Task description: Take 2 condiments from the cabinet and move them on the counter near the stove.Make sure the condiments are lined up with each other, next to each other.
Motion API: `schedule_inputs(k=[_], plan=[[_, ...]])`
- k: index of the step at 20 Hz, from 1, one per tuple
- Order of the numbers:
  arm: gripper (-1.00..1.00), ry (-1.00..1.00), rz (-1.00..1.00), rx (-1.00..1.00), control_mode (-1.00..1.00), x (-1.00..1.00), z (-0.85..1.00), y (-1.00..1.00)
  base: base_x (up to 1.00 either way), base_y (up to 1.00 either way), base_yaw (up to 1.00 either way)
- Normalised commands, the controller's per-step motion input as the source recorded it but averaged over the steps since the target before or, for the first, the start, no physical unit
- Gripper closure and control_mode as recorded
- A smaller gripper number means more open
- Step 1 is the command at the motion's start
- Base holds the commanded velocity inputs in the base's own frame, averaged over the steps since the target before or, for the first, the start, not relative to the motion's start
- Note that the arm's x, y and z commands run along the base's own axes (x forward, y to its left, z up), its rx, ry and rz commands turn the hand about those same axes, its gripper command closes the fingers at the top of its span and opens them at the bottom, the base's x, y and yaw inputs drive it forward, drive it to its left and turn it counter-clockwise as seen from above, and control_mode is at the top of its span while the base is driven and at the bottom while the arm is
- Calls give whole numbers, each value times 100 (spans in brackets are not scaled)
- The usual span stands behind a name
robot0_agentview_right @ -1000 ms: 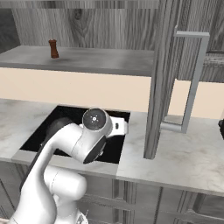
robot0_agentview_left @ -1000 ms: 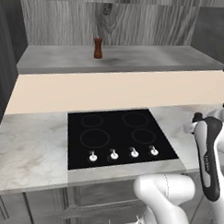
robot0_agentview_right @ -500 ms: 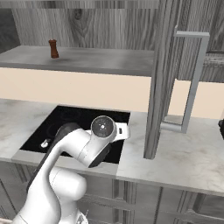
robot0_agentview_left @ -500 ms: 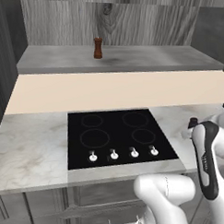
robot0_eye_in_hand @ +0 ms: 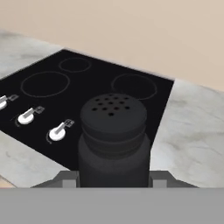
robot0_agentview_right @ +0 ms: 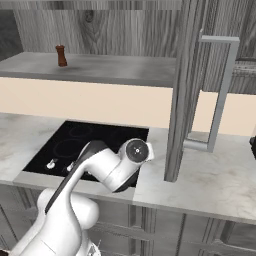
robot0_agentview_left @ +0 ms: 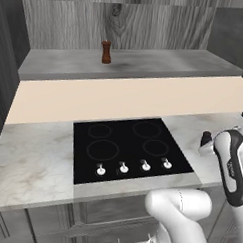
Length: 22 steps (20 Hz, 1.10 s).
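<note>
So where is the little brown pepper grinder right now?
The brown pepper grinder stands on the cabinet shelf, high behind the stove.

A reddish-brown pepper mill (robot0_agentview_right: 61, 55) stands upright on the grey stone shelf (robot0_agentview_right: 115, 67) of the wood-grain cabinet (robot0_agentview_right: 130, 22). Below, the black cooktop (robot0_agentview_right: 82, 145) sits in the pale marbled counter (robot0_agentview_right: 210, 175), partly hidden by the white arm (robot0_agentview_right: 100, 167). An open cabinet door (robot0_agentview_right: 186, 85) with a long silver handle (robot0_agentview_right: 220, 95) hangs over the counter to the right.
</note>
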Motion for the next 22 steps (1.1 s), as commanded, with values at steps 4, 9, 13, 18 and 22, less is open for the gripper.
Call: schedule_inputs(k=[4, 9, 13, 18, 22], plan=[[100, 3, 22, 0, -100, 23, -18, -11, 0, 0, 0], [100, 0, 17, 1, -100, 15, -11, -4, 0, 0, 0], [100, 0, 12, 2, -100, 14, -12, 0, 0, 0, 0], [100, 0, 6, 1, -100, 14, -13, 0, 0, 0, 0], [100, 0, 1, 1, -100, 10, -11, 0, 0, 0, 0]])
